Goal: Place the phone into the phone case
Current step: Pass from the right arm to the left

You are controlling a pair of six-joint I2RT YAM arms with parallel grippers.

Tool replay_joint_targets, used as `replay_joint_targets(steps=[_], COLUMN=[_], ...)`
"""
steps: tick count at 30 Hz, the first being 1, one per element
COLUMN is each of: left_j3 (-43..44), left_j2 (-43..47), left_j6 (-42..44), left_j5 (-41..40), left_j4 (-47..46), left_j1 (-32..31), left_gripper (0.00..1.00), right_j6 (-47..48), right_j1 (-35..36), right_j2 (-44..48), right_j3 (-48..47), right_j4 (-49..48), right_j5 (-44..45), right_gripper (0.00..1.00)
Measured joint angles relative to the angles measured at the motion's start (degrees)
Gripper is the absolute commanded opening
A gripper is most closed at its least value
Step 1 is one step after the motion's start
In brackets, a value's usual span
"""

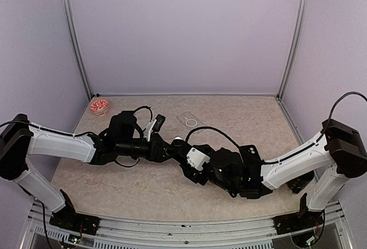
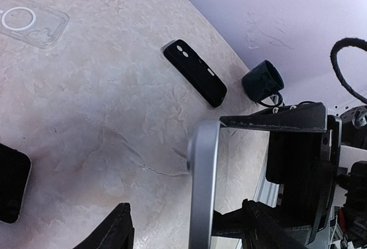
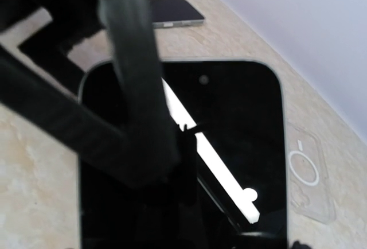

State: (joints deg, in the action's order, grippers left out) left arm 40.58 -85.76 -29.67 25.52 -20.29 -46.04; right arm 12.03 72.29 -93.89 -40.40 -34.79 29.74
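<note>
Facing right wrist, phone (image 3: 241,123); edge-on from left wrist.

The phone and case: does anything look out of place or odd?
Nothing spilled or broken. Only oddity: the phone hangs on edge above the table in the right claw, the left claw open around it, while the clear case lies empty, apart.

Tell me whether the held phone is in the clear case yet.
Out. The clear case lies empty on the table, while the phone is held up off the surface, apart from it.
</note>
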Motion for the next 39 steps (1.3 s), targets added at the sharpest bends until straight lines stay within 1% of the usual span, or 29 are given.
replay_joint_targets(steps=[2,8,11,14,17,24,26,31,34,36,39], left_j3=[0.0,0.2,0.3,0.6,0.6,0.6,0.6,0.2,-1.0,-2.1,-3.9], left_j2=[-0.4,-1.3,-1.3,-1.3,-1.3,-1.3,-1.2,1.6,5.1,7.6,11.3], left_j6=[-0.4,-1.0,-1.2,-1.0,-0.9,-1.4,-1.4,-1.0,-0.7,-0.7,-0.8], left_j5=[0.4,1.8,2.6,3.9,4.1,3.4,2.5,-0.8,-3.6,-5.4,-8.1], left_j4=[-0.4,-1.4,-2.2,-2.9,-3.1,-2.8,-2.3,-0.2,0.3,0.3,0.5], left_j1=[-0.2,-0.5,-0.7,-1.0,-1.0,-0.9,-0.9,-0.9,-0.5,0.0,1.3], left_gripper=[0.5,0.19,0.08,0.01,0.0,0.0,0.0,0.0,0.0,0.0,0.0], right_j6=[0.4,1.2,1.7,1.8,1.8,1.7,1.4,-0.7,-3.3,-5.4,-10.8], right_j1=[0.3,1.0,1.0,1.0,1.1,1.3,1.3,1.2,0.4,-0.7,-4.4], right_j2=[0.0,0.0,0.0,0.0,-0.1,-0.1,0.0,1.2,3.3,5.1,8.7], right_j3=[0.0,0.0,0.0,0.2,0.2,0.2,0.2,1.5,2.2,2.5,3.2], right_j4=[-0.3,-0.8,-0.8,-0.8,-1.0,-2.3,-2.8,-2.8,-2.1,-1.5,0.2], right_j5=[0.1,1.1,1.7,2.2,2.5,4.2,4.7,5.0,4.6,4.0,3.0], right_gripper=[0.65,0.66,0.66,0.69,0.75,0.96,0.99,1.0,1.0,0.99,0.98])
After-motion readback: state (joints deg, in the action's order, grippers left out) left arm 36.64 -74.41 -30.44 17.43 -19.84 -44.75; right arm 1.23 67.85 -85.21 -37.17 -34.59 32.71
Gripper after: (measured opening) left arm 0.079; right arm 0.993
